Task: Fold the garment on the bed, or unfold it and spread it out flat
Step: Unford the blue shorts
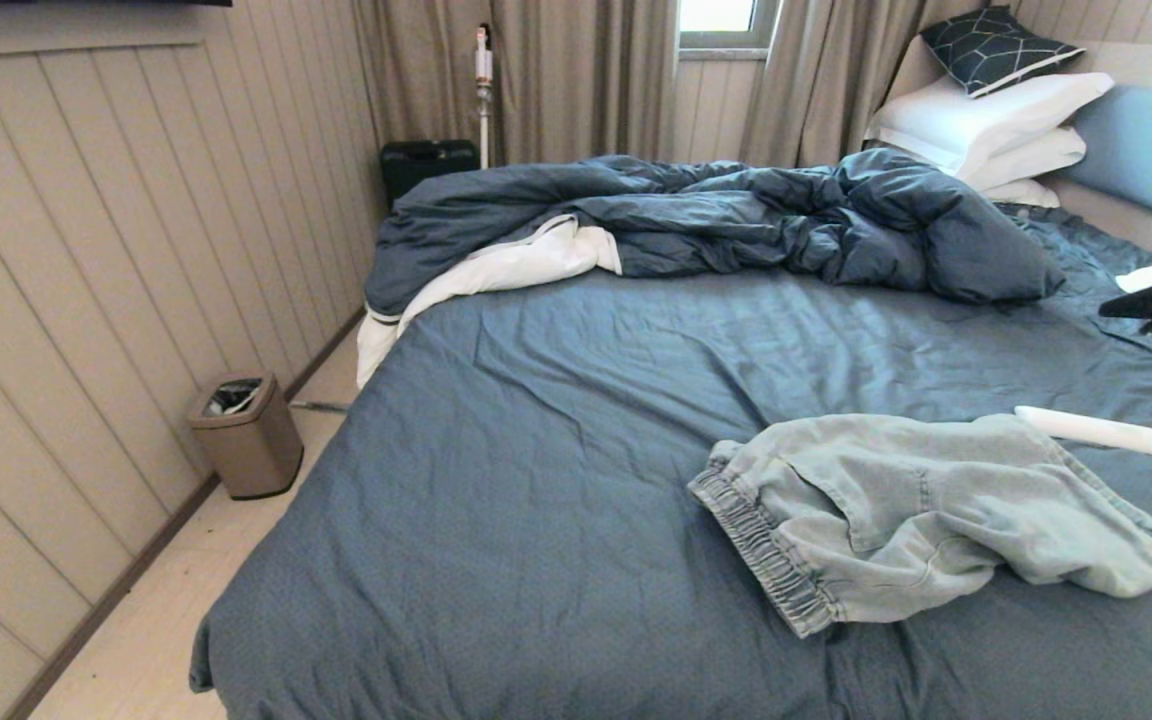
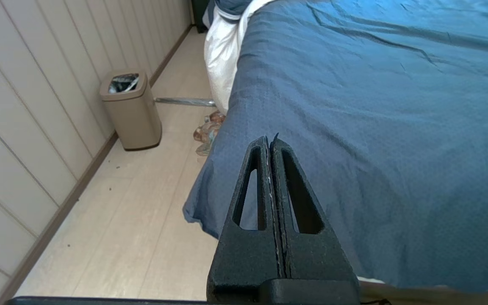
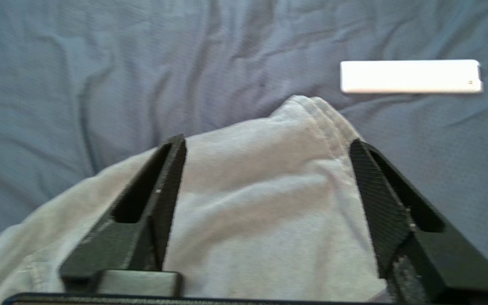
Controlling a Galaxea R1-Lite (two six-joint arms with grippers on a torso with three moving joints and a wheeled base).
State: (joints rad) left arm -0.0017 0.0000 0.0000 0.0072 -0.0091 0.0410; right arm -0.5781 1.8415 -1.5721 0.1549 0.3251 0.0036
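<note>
The right gripper (image 3: 265, 144) hangs above the garment (image 3: 244, 220) with its fingers spread wide and nothing between them; the cloth lies loose below. Those pale denim shorts sit crumpled on the near right part of the bed (image 1: 556, 420), waistband toward the left, with a white flat object (image 1: 1091, 430) just beyond them. This looks like the moment between grasps: the next move calls for picking a hem or corner and closing on it. The left gripper (image 2: 269, 146), pressed together and empty, is parked over the bed's corner
</note>
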